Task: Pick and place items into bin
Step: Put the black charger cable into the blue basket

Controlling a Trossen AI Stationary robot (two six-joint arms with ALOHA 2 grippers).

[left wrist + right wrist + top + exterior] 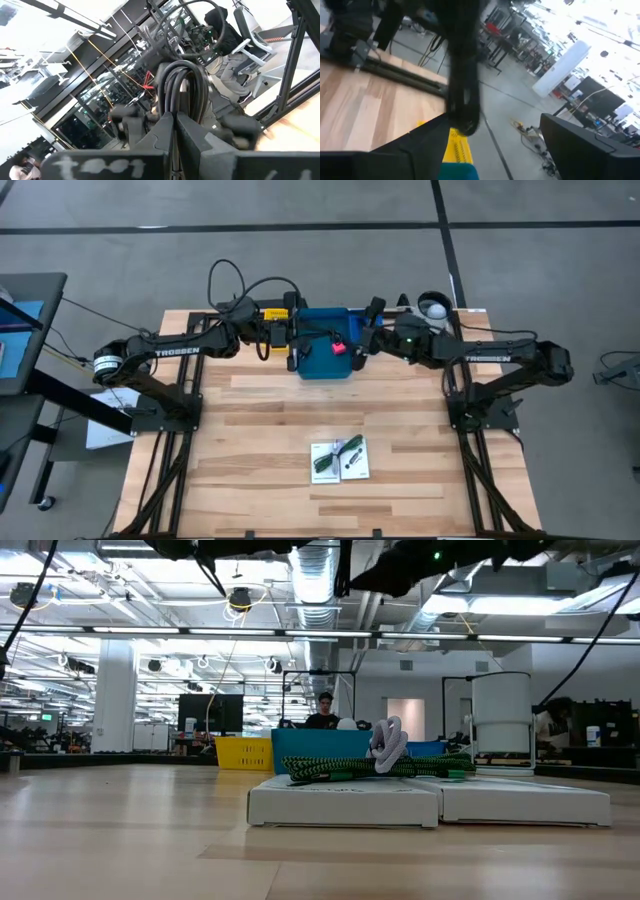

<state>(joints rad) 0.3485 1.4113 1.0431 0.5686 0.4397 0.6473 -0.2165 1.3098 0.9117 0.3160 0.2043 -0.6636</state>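
Right gripper (pixel 358 345) hangs spread wide at the blue plastic bin's (pixel 322 366) 3 o'clock edge, pink-red block (pixel 339 347) inside, and is already high above the wooden tabletop (pixel 260 420), so bring it in toward the black cable in the left gripper; left gripper (pixel 262 333) sits clenched.

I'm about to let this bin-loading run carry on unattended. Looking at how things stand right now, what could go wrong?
1. The open right gripper hangs by the blue plastic bin's rim near the pink-red block; moving in toward the left gripper, it might snag the black cable.
2. The green stringy cord lies draped across both white flat cards; lifting it could drag them.
3. The shut left gripper sits close beside the bin, so the arms could crowd each other.
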